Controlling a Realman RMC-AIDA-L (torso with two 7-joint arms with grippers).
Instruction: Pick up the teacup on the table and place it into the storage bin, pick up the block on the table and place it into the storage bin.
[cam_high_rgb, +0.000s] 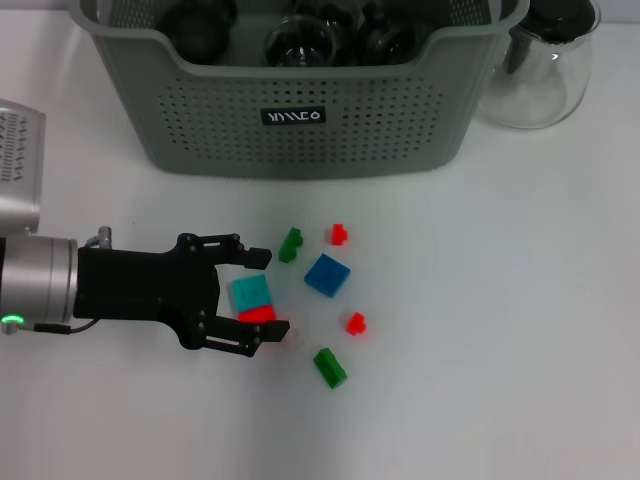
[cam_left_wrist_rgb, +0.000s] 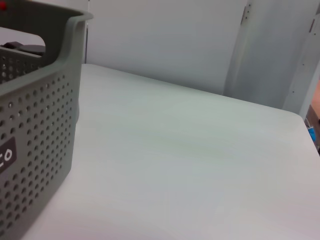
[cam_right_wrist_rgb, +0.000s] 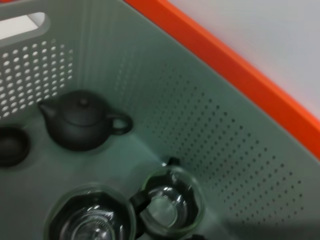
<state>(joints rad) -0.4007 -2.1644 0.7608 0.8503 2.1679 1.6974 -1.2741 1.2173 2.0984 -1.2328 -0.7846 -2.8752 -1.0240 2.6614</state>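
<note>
My left gripper (cam_high_rgb: 268, 293) lies low over the table in the head view, open. Its two black fingers stand on either side of a teal block (cam_high_rgb: 250, 292) with a red block (cam_high_rgb: 258, 314) tight against it. Whether the fingers touch these blocks I cannot tell. The grey-green storage bin (cam_high_rgb: 200, 110) stands behind them at the table's far side; its perforated wall (cam_left_wrist_rgb: 35, 125) also fills the edge of the left wrist view. The right wrist view looks down into the bin (cam_right_wrist_rgb: 225, 125), where a small dark teacup (cam_right_wrist_rgb: 12, 145) sits beside a black teapot (cam_right_wrist_rgb: 80, 120). My right gripper is out of sight.
More blocks lie just right of the gripper: green (cam_high_rgb: 290, 244), red (cam_high_rgb: 339, 235), blue (cam_high_rgb: 327, 275), red (cam_high_rgb: 355, 323) and green (cam_high_rgb: 329, 367). A clear glass carafe (cam_high_rgb: 540, 70) stands right of the bin. Glass cups (cam_right_wrist_rgb: 170, 210) sit inside the bin.
</note>
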